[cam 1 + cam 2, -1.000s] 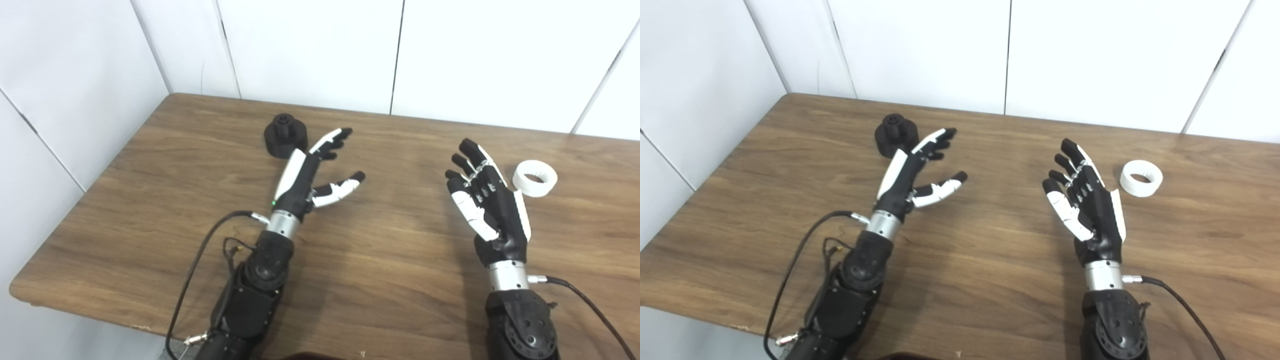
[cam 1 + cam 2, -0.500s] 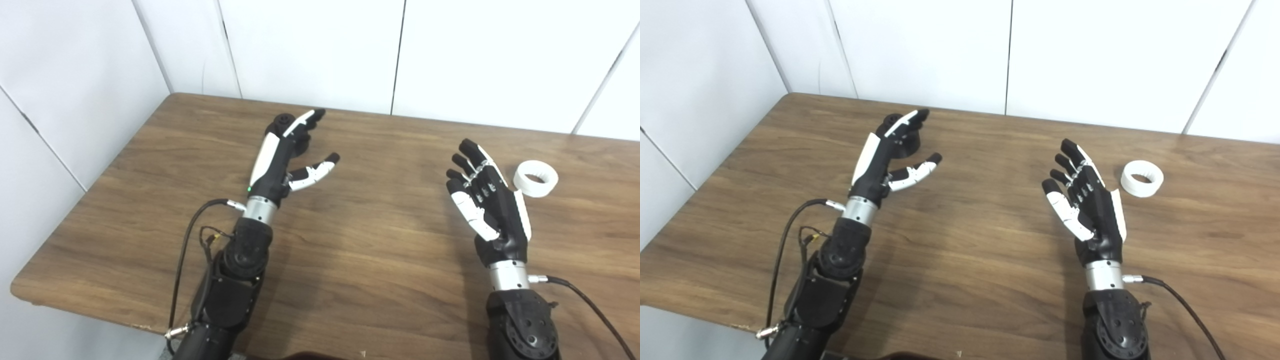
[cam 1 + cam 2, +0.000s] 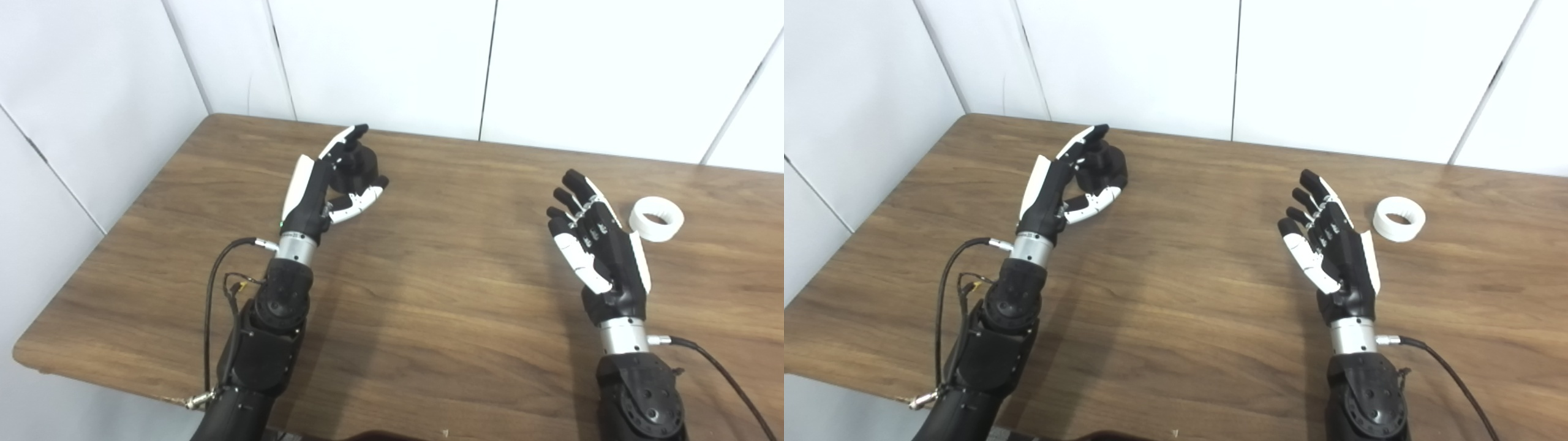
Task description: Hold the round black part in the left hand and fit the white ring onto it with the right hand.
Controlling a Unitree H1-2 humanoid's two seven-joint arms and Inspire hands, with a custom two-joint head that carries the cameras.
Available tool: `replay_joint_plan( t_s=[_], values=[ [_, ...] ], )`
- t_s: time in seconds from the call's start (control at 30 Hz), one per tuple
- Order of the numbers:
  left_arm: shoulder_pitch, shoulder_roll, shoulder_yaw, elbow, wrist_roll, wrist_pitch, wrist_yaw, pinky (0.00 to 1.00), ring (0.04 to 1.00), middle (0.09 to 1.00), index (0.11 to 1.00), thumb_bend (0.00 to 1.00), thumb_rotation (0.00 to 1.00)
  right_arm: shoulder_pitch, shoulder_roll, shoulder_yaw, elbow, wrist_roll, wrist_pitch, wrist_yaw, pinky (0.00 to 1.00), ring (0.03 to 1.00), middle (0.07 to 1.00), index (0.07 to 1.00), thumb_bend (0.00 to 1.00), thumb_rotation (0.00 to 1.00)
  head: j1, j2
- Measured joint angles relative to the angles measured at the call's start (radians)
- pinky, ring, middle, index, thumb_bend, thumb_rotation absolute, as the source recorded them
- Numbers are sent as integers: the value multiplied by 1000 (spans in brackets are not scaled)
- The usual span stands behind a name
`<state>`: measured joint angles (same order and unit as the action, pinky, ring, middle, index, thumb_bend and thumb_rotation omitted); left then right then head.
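The round black part [image 3: 361, 170] stands on the table near the back left. My left hand [image 3: 324, 187] is open and overlaps it in my view: the fingers rise along its left side and the thumb lies in front of it, hiding its lower left. I cannot tell whether they touch it. The white ring [image 3: 656, 218] lies flat at the right of the table. My right hand [image 3: 597, 242] is open, palm turned left, fingers spread and pointing up. It hovers just left of the ring and holds nothing.
The wooden table [image 3: 441, 294] meets white wall panels at the back and on the left. Cables hang from both forearms, one looping by the left arm [image 3: 214, 294] and one trailing right from the right wrist [image 3: 716, 367].
My left arm has swung left and toward the back, bringing the open hand from beside the black part to where it overlaps it in my view. The right hand and the white ring have not moved.
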<state>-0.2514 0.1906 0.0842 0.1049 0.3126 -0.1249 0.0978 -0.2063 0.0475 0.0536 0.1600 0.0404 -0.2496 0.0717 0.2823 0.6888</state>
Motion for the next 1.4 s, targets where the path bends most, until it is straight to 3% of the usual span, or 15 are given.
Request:
replay_joint_plan(
  t_s=[0.43, 0.77, 0.9, 1.1, 1.2, 1.4],
  values=[
    [-19, 80, 37, 66, 27, 14, 41, 838, 906, 920, 893, 515, 261, -9, -1, -1, 11, 0, -9, 4, 797, 883, 909, 861, 577, 415, 0, 0],
    [-41, 144, 48, 122, 9, -17, 50, 854, 912, 919, 892, 533, 274, -9, -5, -2, 12, 0, -11, 4, 793, 882, 911, 861, 583, 414, 0, 2],
    [-51, 165, 45, 123, 45, -16, 54, 879, 924, 919, 882, 532, 295, -9, -5, -3, 12, 1, -18, 4, 788, 881, 907, 861, 594, 431, 2, 3],
    [-56, 204, 27, 128, 117, -4, 62, 928, 977, 941, 890, 587, 424, -8, -5, -3, 12, 6, -17, 5, 780, 879, 909, 858, 590, 415, 3, 3],
    [-56, 218, 24, 128, 126, 15, 62, 954, 997, 959, 903, 690, 547, -8, -6, -3, 12, 10, -17, 6, 777, 876, 906, 857, 590, 416, 3, 5],
    [-56, 247, -4, 139, 155, 58, 44, 999, 1000, 988, 920, 852, 681, -8, -5, -4, 11, 10, -17, 5, 779, 874, 907, 859, 597, 422, -3, 6]
  ],
)
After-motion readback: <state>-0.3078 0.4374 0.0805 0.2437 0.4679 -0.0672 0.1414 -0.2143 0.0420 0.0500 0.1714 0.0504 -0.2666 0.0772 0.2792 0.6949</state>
